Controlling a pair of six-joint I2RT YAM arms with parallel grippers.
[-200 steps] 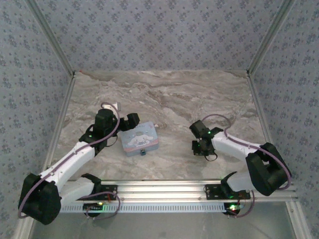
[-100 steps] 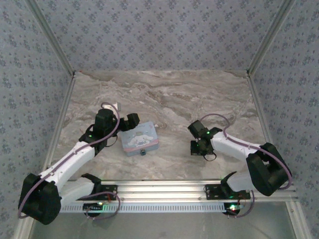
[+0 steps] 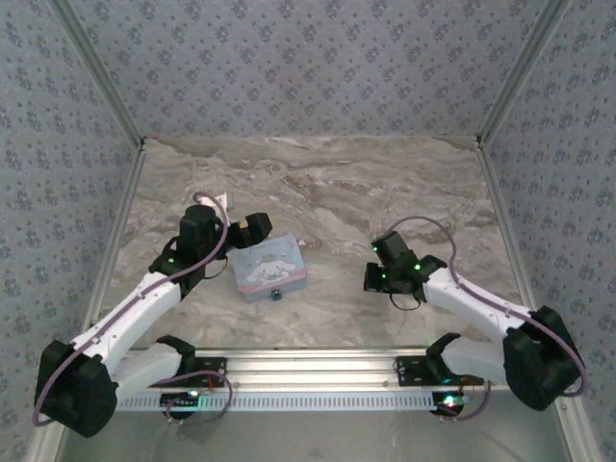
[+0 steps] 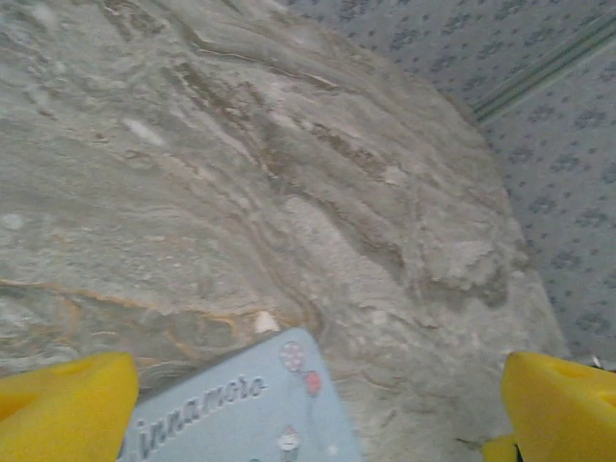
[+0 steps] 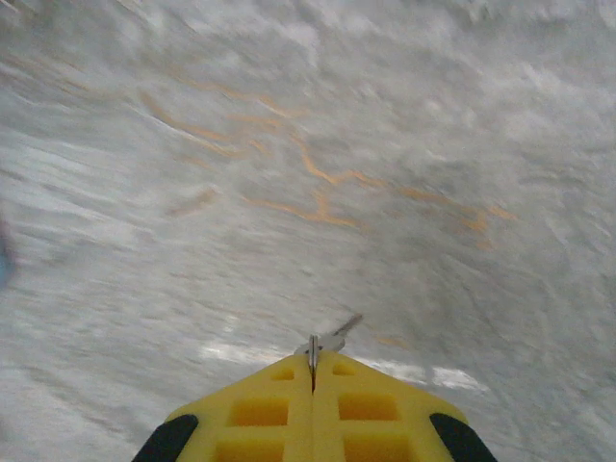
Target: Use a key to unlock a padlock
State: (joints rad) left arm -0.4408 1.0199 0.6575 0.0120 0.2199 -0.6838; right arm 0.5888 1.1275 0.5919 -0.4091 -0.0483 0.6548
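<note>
Dark padlock (image 3: 276,294) sits touching the tin (image 3: 260,262) at its 6 o'clock edge. Right gripper (image 3: 373,281), at the padlock's 3 o'clock, is clamped on the key (image 5: 327,340); align the blade with the keyway first. Left gripper (image 3: 254,227), spread wide at the tin's 11 o'clock, should steady the tin.

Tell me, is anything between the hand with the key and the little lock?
Nothing visible: only bare table lies between the right gripper, shut on the key, and the padlock at the tin's near edge.
</note>
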